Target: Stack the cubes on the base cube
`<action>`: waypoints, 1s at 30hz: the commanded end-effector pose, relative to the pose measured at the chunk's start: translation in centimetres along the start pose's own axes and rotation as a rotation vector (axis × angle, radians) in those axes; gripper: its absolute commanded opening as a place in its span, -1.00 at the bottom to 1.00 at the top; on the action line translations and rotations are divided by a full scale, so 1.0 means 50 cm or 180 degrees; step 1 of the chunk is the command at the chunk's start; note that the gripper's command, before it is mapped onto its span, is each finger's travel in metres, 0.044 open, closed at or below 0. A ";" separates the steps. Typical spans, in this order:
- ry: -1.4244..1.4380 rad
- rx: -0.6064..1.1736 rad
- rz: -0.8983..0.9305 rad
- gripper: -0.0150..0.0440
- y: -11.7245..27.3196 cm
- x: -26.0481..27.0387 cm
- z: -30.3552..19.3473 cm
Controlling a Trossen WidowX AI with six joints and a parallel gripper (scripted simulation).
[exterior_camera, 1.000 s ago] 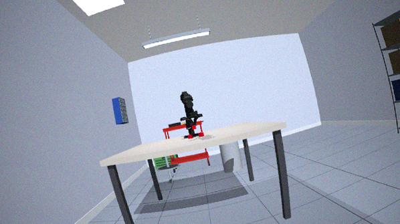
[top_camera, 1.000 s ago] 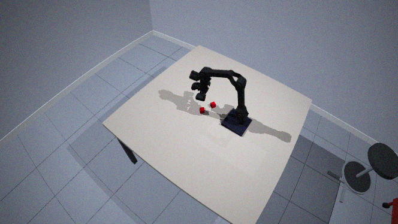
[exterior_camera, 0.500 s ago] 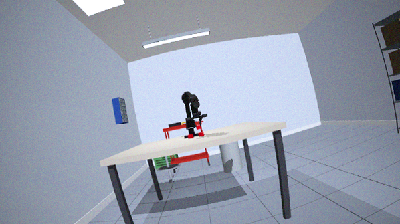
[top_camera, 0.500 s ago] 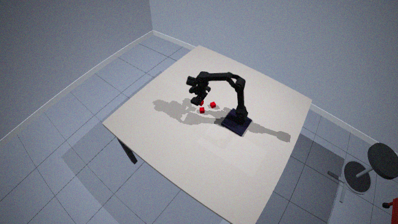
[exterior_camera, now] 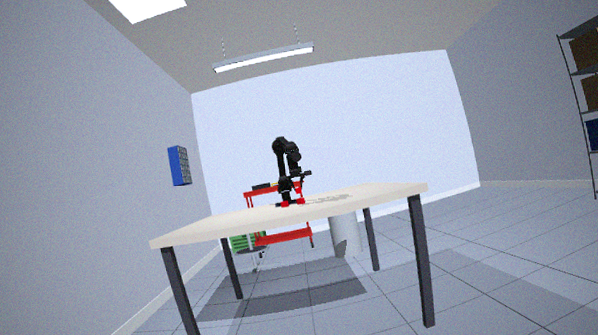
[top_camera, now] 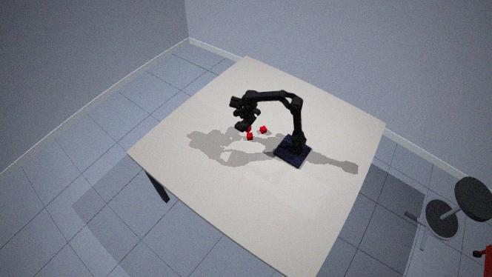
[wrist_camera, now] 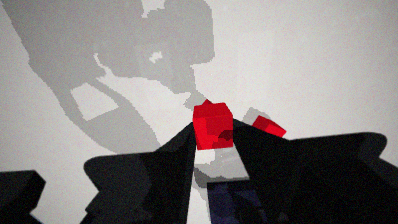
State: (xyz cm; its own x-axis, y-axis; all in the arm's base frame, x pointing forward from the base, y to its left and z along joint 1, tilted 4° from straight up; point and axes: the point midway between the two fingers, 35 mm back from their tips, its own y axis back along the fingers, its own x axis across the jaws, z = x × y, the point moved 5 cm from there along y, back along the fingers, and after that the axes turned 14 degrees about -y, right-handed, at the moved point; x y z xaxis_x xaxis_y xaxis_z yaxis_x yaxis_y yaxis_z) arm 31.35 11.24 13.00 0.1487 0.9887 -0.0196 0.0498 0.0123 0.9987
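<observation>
End effector grips held cube above table, near the other 2; prob. light, stiff, maybe slippery, so best gripped mid-height on opp. sides, kept level w/o over-squeezing.

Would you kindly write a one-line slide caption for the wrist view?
Gripper holding a red cube above the pale table, another red cube beyond its fingers.

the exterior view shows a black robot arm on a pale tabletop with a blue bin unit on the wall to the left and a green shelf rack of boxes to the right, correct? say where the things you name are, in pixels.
The shelf rack's colour is wrong: the exterior view shows a dark grey metal shelf rack [exterior_camera: 581, 113] on the right. The rest stands.
</observation>
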 end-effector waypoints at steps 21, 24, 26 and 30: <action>-0.0035 0.0005 0.0011 -0.14 -0.054 0.000 0.001; -0.0021 0.0005 0.0011 -0.14 -0.057 0.000 0.001; -0.0017 0.0005 0.0011 -0.14 -0.057 0.000 0.001; -0.0017 0.0005 0.0011 -0.14 -0.057 0.000 0.001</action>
State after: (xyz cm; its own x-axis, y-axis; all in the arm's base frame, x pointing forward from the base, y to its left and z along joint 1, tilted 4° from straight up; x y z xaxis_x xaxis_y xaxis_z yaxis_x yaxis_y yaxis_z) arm 31.24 11.15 10.17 0.1539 0.9879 -0.0201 0.0504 0.0125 0.9987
